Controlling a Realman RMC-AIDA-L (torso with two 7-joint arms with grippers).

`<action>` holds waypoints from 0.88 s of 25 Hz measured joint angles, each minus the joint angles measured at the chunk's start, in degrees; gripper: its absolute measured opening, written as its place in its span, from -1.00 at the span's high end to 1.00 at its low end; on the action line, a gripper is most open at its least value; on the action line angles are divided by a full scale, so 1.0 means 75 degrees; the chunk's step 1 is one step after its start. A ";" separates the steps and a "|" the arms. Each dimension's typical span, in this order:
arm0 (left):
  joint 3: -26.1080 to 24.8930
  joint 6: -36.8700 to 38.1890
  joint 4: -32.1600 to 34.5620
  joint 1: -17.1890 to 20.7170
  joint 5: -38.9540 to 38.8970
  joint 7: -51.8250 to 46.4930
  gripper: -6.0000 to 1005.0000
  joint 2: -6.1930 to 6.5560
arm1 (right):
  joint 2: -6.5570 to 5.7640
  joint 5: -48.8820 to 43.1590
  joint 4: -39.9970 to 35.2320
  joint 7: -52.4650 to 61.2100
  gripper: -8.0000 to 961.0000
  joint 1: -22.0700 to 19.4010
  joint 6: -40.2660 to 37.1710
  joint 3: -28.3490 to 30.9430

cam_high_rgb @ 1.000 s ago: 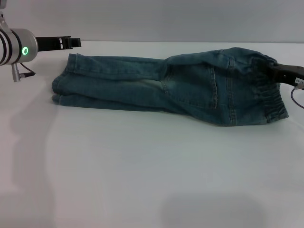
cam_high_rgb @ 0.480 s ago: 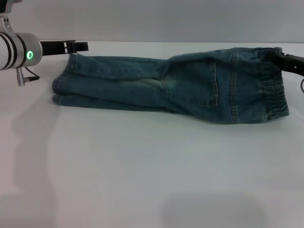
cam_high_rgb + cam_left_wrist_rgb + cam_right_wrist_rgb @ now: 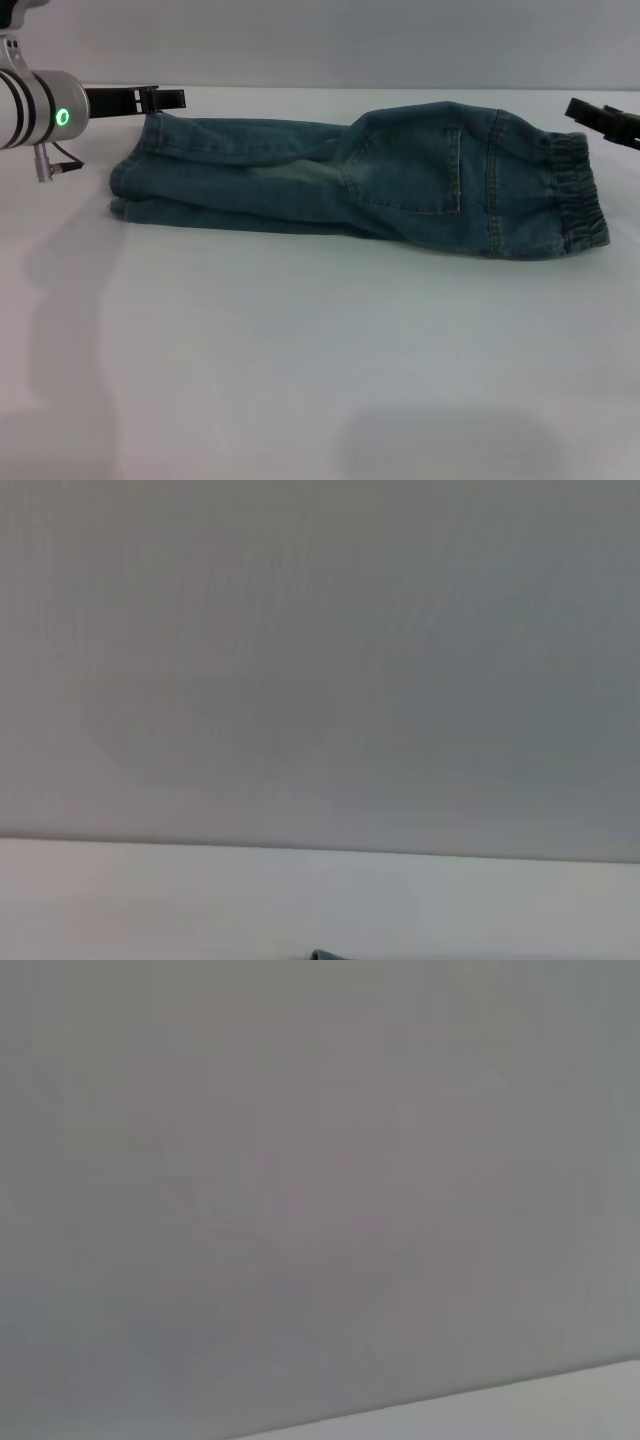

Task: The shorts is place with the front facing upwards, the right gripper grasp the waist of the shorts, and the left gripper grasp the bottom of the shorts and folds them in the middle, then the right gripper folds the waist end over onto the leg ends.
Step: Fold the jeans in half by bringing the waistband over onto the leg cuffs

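Head view: the shorts [image 3: 380, 180] lie flat on my white table [image 3: 320, 370], already folded lengthwise so one leg sits on top of the other, stretched across the far half of the surface.
Waist: the gathered elastic band [image 3: 578, 195] is the end on my right; it rests on the table and nothing is gripping it.
Leg ends: the leg ends [image 3: 135, 170] are on my left, the two hemmed openings stacked with their edges slightly offset.
Pocket: a stitched pocket [image 3: 415, 165] faces up between the waist and the legs.
Right gripper: my right gripper [image 3: 578, 110] hangs just beyond the far corner of the waistband, clear of the denim, with a sliver of table showing between them. I cannot tell whether its fingers are parted or together.
Left gripper: my left gripper [image 3: 172, 98] reaches in level from the left, its black fingers [image 3: 130, 98] ending right at the far corner of the leg ends. I cannot tell whether the tips touch the cloth, nor whether they are clenched or released.
Left wrist view: mostly a plain grey wall above a strip of table, with a tiny sliver of denim at the picture's edge.
Right wrist view: only the wall and a corner of table.
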 joint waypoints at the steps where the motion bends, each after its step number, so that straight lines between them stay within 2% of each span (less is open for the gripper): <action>1: 0.0000 0.0004 0.0009 0.0000 0.0000 0.0000 -0.63 -0.0002 | 0.0001 0.0022 -0.0004 0.0054 -0.02 -0.0012 0.0043 0.0001; 5: 0.0000 0.0009 0.0029 0.0003 0.0001 0.0013 -0.63 -0.0002 | 0.0004 0.0033 -0.0044 0.0213 -0.21 -0.0051 0.0092 -0.0002; 8: 0.0001 0.0010 0.0039 0.0013 0.0001 0.0052 -0.63 -0.0003 | 0.0018 0.0033 -0.0179 0.0245 -0.20 -0.0113 -0.0091 -0.0001; 14: 0.0001 0.0159 0.0152 0.0021 -0.0047 0.0551 -0.63 -0.0042 | 0.0183 0.0041 -0.0972 0.0336 -0.20 -0.0312 -0.0978 0.0004; 22: 0.0001 0.0390 0.0153 0.0046 -0.0089 0.1079 -0.63 -0.0082 | 0.0104 0.0014 -0.1235 0.0531 -0.20 -0.0471 -0.2171 -0.0043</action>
